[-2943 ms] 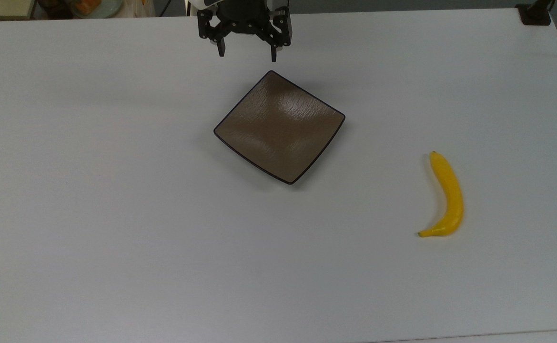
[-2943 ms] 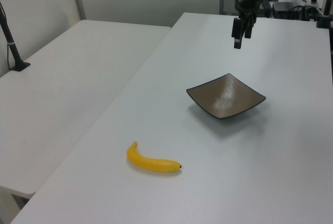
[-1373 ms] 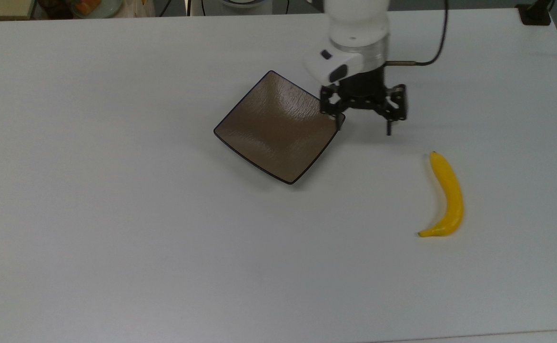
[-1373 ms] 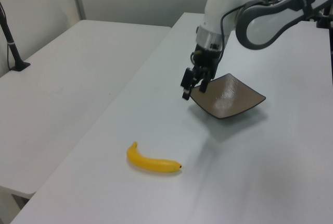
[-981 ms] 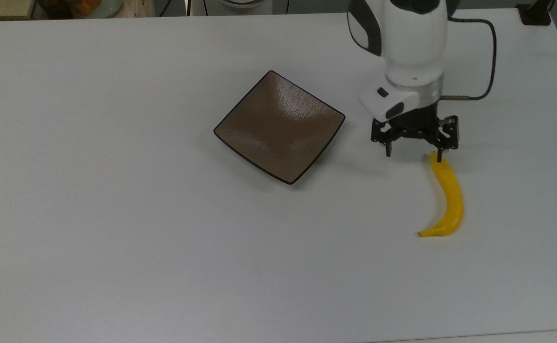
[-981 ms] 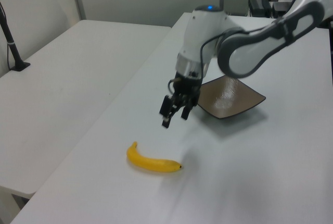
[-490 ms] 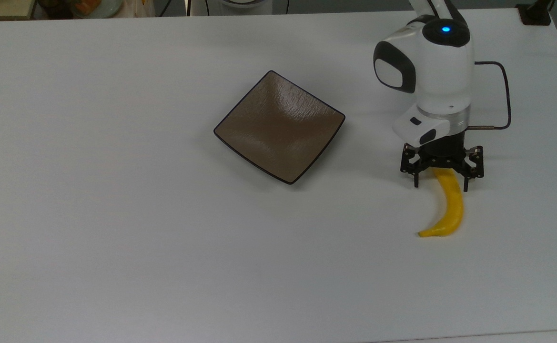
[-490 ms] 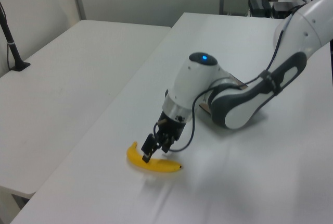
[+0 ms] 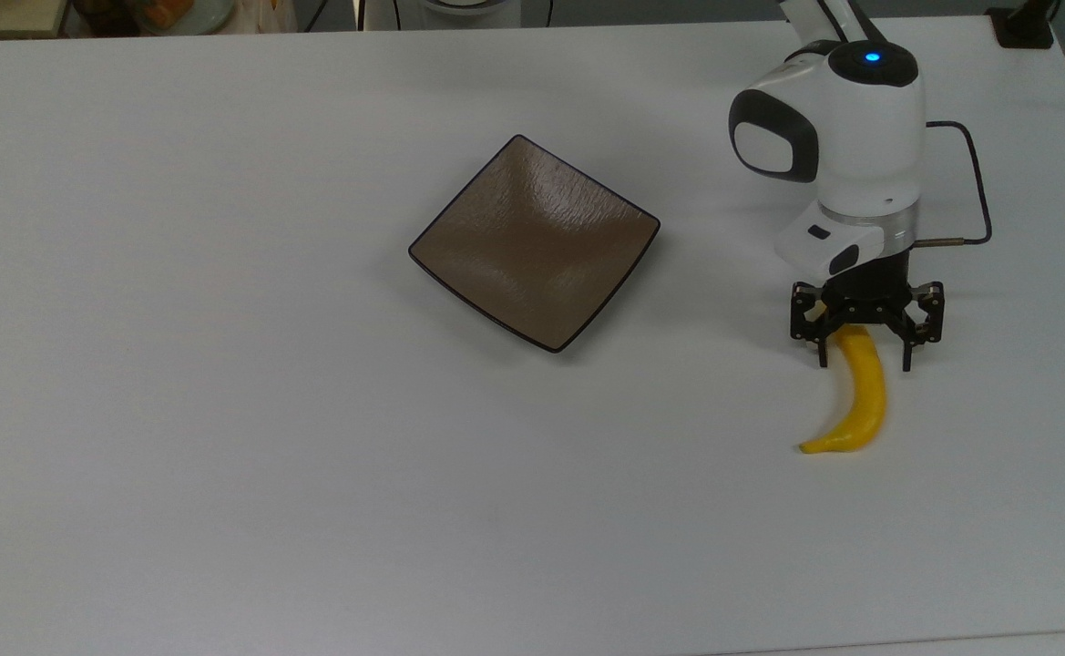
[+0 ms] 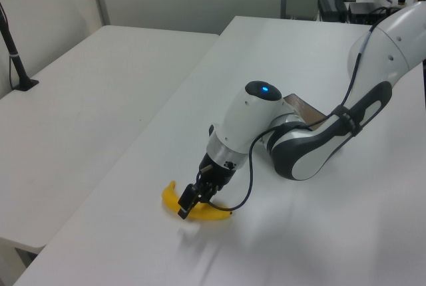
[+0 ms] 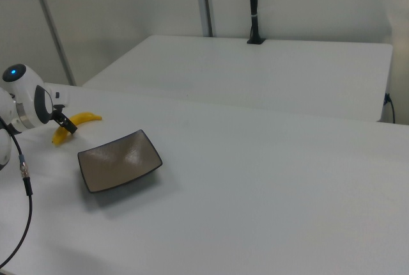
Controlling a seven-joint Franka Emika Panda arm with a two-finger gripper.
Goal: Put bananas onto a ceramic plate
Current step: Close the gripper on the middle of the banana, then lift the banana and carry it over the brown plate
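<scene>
The yellow banana (image 9: 867, 401) lies on the white table (image 9: 222, 410) at the top view's right, well apart from the square brown ceramic plate (image 9: 535, 241), which has nothing on it. My gripper (image 9: 865, 363) is open and low over the banana's upper half, with one finger on each side of it. In the left view the gripper (image 10: 187, 207) covers the middle of the banana (image 10: 168, 196), and the arm hides most of the plate (image 10: 303, 106). In the right view the banana (image 11: 82, 119) shows beside the gripper (image 11: 65, 125), behind the plate (image 11: 119, 160).
A black cable (image 9: 974, 182) loops off the wrist. A black post base (image 9: 1024, 27) stands at the table's far right corner in the top view. A second white table (image 10: 80, 100) adjoins on the left view's left.
My gripper travelled from behind the plate across to the banana and came down over it, staying open. The banana and plate have not moved.
</scene>
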